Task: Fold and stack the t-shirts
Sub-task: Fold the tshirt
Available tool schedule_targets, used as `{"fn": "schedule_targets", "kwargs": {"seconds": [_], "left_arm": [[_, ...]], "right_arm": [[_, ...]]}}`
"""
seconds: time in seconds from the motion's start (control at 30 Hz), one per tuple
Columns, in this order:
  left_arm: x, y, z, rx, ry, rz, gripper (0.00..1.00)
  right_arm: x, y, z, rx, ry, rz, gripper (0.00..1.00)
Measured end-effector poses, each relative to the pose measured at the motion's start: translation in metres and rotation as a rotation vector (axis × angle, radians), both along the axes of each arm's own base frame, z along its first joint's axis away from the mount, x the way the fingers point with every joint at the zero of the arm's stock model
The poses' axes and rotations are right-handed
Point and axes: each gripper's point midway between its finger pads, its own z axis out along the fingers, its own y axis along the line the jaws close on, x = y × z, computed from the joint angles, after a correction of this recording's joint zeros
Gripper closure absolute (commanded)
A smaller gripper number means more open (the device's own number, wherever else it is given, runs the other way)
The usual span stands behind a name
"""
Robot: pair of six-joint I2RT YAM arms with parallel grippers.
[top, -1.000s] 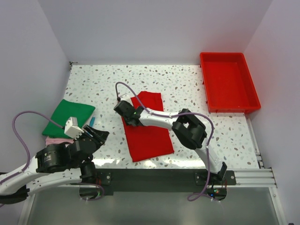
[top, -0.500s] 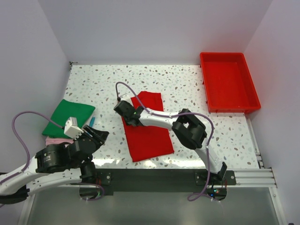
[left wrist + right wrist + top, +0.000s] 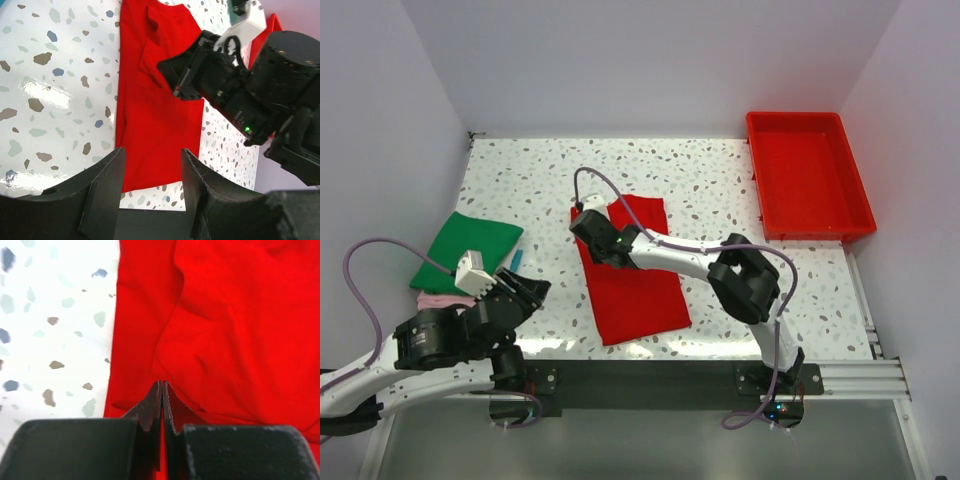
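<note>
A bright red t-shirt (image 3: 635, 285) lies folded into a long strip on the speckled table (image 3: 700, 170). My right gripper (image 3: 592, 228) is low over its far left part and shut on nothing. In the right wrist view the fingertips (image 3: 162, 385) meet, with red cloth (image 3: 225, 315) lying below them. My left gripper (image 3: 525, 290) hovers open and empty near the front left. In its wrist view the jaws (image 3: 152, 170) frame the shirt's near end (image 3: 150, 115) and the right gripper (image 3: 170, 72). A green t-shirt (image 3: 465, 250) lies folded at the left on a pale pink one (image 3: 438, 299).
A rigid red plastic tray (image 3: 757, 180) stands at the back right. A slim teal stick (image 3: 517, 258) shows beside the green shirt. White walls close in the table on three sides. A purple cable loops above the right wrist.
My right gripper has moved slightly toward the far side. The left arm has barely moved.
</note>
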Motion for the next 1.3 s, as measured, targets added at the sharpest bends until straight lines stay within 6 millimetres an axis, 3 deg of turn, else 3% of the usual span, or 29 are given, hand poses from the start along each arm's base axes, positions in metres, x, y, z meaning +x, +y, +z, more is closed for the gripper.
{"fn": "schedule_targets", "kwargs": {"seconds": [0.1,0.2,0.5,0.8,1.03,1.3], "left_arm": [[0.0,0.001,0.0,0.002,0.001,0.0,0.48],[0.0,0.001,-0.001,0.003,0.001,0.0,0.48],[-0.001,0.002,0.0,-0.002,-0.001,0.001,0.48],[-0.001,0.002,0.0,-0.002,-0.002,0.002,0.48],[0.0,0.002,0.0,-0.002,-0.003,0.002,0.47],[0.0,0.002,0.0,-0.002,-0.003,0.002,0.47]], "right_arm": [[0.001,0.002,0.016,0.036,-0.02,0.001,1.0],[0.002,0.005,0.022,0.056,-0.03,0.001,0.92],[0.003,0.012,0.003,0.036,-0.002,0.013,0.73],[0.005,0.014,-0.04,-0.033,0.035,0.012,0.69],[0.009,0.012,-0.037,-0.039,0.017,-0.003,0.68],[0.012,0.01,-0.034,-0.052,0.002,-0.016,0.79]]}}
